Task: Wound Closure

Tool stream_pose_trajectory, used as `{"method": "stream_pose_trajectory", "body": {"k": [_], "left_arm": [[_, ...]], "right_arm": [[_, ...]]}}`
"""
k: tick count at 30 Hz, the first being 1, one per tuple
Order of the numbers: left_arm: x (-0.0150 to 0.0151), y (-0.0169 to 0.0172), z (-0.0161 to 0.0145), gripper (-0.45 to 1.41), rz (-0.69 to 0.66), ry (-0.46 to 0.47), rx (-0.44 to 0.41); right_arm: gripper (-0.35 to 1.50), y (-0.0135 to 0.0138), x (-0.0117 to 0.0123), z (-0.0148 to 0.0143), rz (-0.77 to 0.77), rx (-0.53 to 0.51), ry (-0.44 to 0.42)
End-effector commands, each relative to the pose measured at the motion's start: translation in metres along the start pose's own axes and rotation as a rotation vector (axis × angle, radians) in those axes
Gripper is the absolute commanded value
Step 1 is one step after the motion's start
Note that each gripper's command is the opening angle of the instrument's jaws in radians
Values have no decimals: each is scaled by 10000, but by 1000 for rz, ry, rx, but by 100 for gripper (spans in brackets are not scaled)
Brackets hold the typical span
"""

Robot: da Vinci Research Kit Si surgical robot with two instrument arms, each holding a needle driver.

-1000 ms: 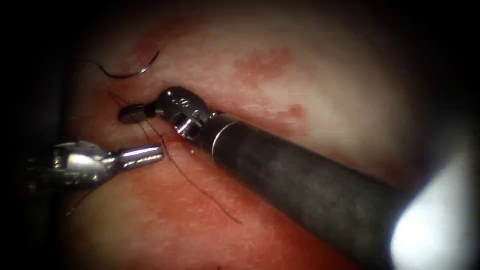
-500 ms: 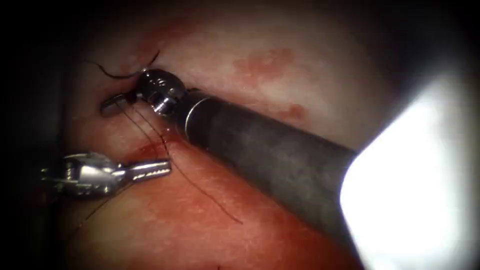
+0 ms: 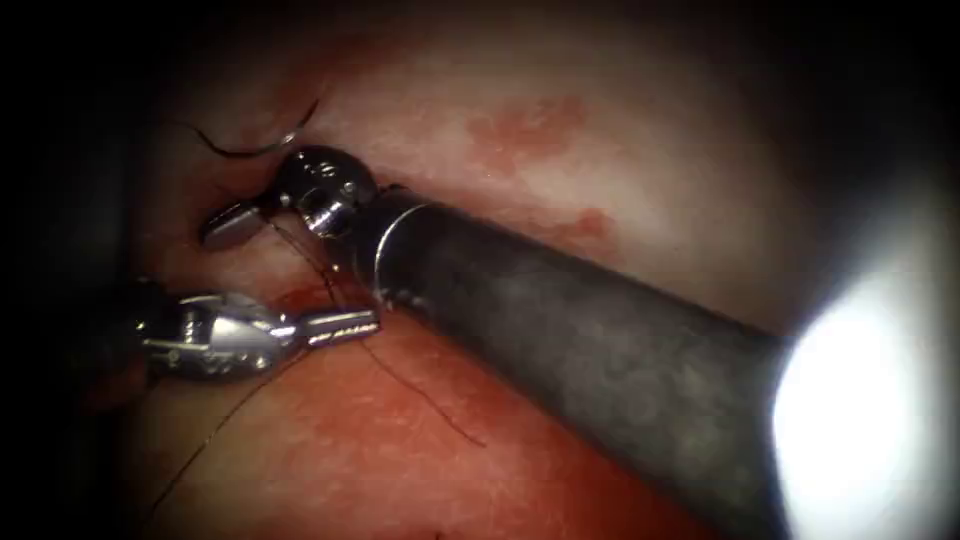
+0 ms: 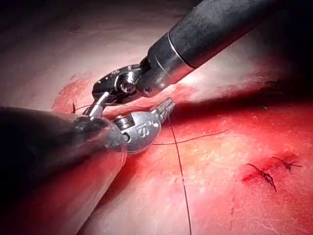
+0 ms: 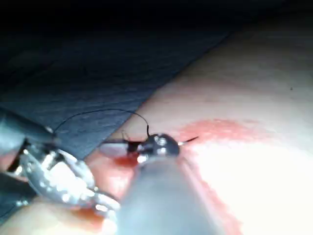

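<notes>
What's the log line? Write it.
left tool: by thread, hold unclear | right tool: shut on thread | needle: beyond it, on tissue

Needle (image 3: 262, 148) partly behind right tool (image 3: 232, 224).

Needle (image 3: 262, 146) sits upper left of the frame on the tissue (image 3: 560, 130), right pincer (image 3: 232, 224) just below it, left pincer (image 3: 345, 325) lower down, thread (image 3: 420, 400) trailing toward bottom centre.

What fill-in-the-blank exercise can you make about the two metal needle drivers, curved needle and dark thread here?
The thin curved needle is held by ___ tool. The left arm's silver tool has its jaws ___. In the left wrist view, ___ dark knotted stitches sit on the red tissue.
Missing: neither; shut; two.
</notes>
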Motion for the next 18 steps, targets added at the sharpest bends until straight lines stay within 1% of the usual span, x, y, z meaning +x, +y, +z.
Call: {"method": "stream_pose_trajectory", "body": {"k": [1,4,6,11,12,14,16,17,18], "left_arm": [[-10,5,10,-45,4,1,-4],[-18,9,13,-45,9,4,-9],[-23,9,13,-45,11,4,-12],[-36,8,9,-45,13,-1,-13],[-39,7,8,-45,14,-5,-12],[-44,6,7,-45,14,-9,-12],[-49,5,6,-45,15,-16,-10],[-53,5,6,-45,16,-19,-12],[-56,4,5,-45,16,-24,-11]], "right_arm": [[-35,1,12,-1,-1,-5,14],[-30,-6,17,-6,1,-9,21],[-23,-11,21,-9,2,-11,24],[-20,-16,26,-18,7,-16,27],[-15,-17,26,-19,6,-16,25],[16,-17,24,-21,2,-16,21],[71,-16,22,-22,-3,-12,2],[79,-15,22,-23,-5,-9,-12],[83,-15,21,-25,-8,-7,-23]]}}
